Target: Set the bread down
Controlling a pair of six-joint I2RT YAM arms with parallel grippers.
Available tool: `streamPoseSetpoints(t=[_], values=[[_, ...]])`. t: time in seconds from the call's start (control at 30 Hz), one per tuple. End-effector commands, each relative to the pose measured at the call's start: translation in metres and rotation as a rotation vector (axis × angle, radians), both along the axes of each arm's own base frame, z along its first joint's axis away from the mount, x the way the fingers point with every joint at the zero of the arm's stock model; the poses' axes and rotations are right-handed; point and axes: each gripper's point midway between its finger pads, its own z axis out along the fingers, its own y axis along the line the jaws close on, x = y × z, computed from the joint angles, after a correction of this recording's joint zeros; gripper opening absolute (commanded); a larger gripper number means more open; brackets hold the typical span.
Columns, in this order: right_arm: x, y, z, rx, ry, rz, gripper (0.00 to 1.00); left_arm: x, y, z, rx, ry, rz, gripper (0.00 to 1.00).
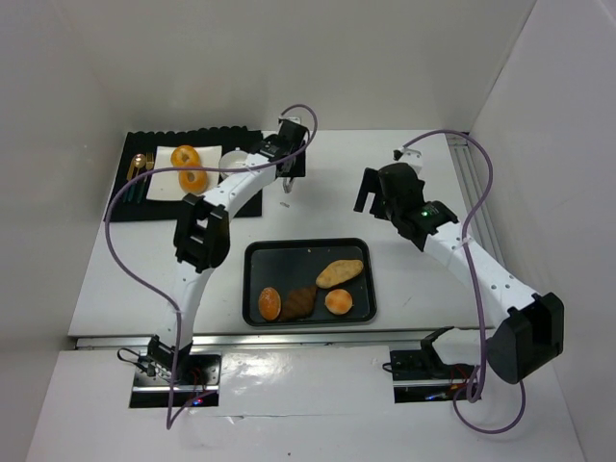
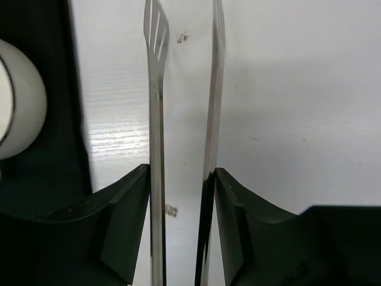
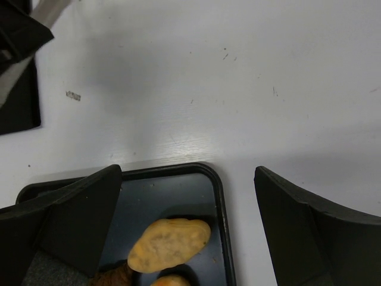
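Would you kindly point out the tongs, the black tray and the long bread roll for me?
tongs [image 2: 156, 137], left wrist view, middle of the slotted blade.
black tray [image 1: 279, 260], top external view, bare floor near its far left corner.
long bread roll [image 1: 340, 273], top external view, centre of its crust.

four breads [image 1: 340, 273] lie in the tray [image 1: 308, 244], two more on the plate [image 1: 162, 186] on the mat [image 1: 192, 137] far left.

Six bread pieces [image 1: 340, 273] (four on tray [image 1: 289, 258], two on plate [image 1: 159, 188]), one tongs [image 2: 156, 149], one cup [image 1: 234, 164].
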Motion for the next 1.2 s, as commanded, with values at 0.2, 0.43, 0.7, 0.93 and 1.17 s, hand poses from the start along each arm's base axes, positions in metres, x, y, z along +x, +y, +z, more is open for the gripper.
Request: streamPoseSetpoints(t=[0.2, 0.43, 0.7, 0.93, 1.17], values=[[-0.006, -0.003, -0.006, -0.007, 0.01, -0.019, 0.99, 0.019, -0.021, -0.017, -0.021, -0.01, -0.031, 0.66], [-0.004, -0.002, -0.005, 0.0, 0.01, -0.024, 0.99, 0.012, -0.021, 0.01, -0.043, -0.032, -0.054, 0.96], [-0.003, -0.003, 0.002, 0.004, -0.008, -0.032, 0.99, -0.014, -0.017, 0.083, -0.085, -0.106, -0.086, 0.99], [-0.003, -0.004, -0.016, 0.006, 0.033, -0.06, 0.99, -0.1, 0.013, 0.127, -0.117, -0.066, -0.12, 0.99], [-0.006, -0.003, -0.023, 0.025, 0.037, -0.069, 0.99, -0.176, 0.053, 0.108, -0.088, 0.012, -0.125, 0.99]])
